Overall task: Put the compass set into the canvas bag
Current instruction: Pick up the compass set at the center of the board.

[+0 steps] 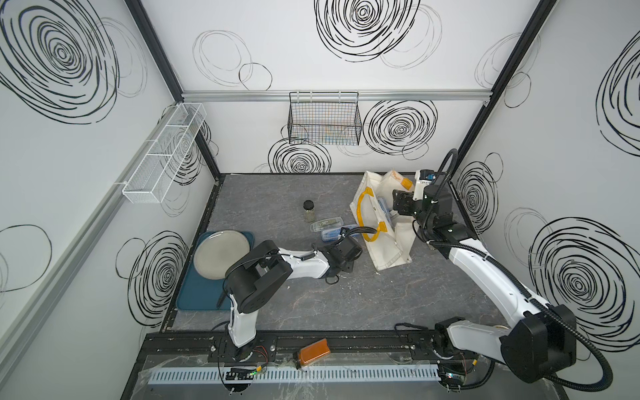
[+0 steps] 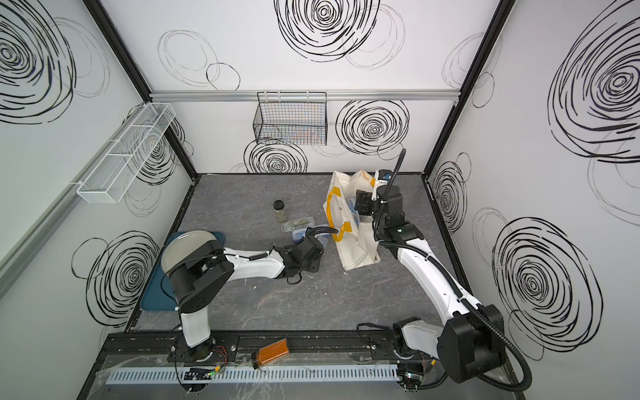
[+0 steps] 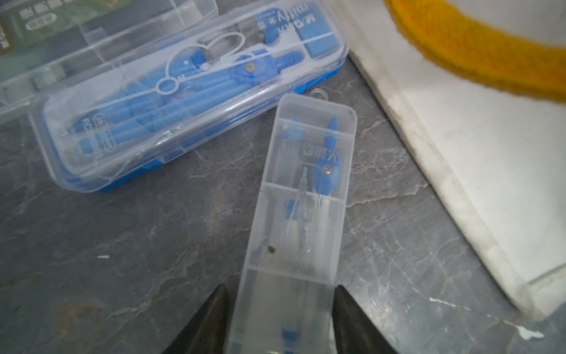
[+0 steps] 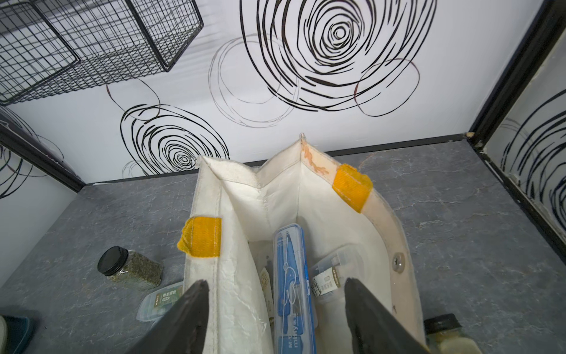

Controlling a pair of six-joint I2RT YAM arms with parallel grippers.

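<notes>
Clear plastic, slim and divided into compartments: this is the compass set [image 3: 301,214], with a blue compass visible through the lid.

Left wrist view: the left gripper [image 3: 281,287] has its two dark fingers set against the case's long sides at the near end, pinching it. The long axis runs straight out from the gripper. Whether the case is clear of the grey tabletop [image 3: 122,245] cannot be told. A larger blue-based case [image 3: 183,101] lies near its far end, apart from it. The canvas bag [image 3: 474,190] lies just beside the held case, with a strip of table between them. Only its outer face and a yellow strap [image 3: 490,64] show here, no opening.

Right wrist view: the right gripper [image 4: 275,281] is spread wide and pinches nothing. One finger stands outside the bag's wall, the other over the open mouth. A blue case [image 4: 292,275] and a clear case [image 4: 332,275] lie inside.

Both top views: the left arm is plainly the nearer to the set, though its fingertips are hidden under the wrist. The canvas bag [image 1: 388,252] [image 2: 360,251] sits to that arm's right, and its mouth appears to be at the far end, beneath the right gripper.

Judgement: the move turns on this offset. The case must be lifted, carried right and away, then entered end-first.
</notes>
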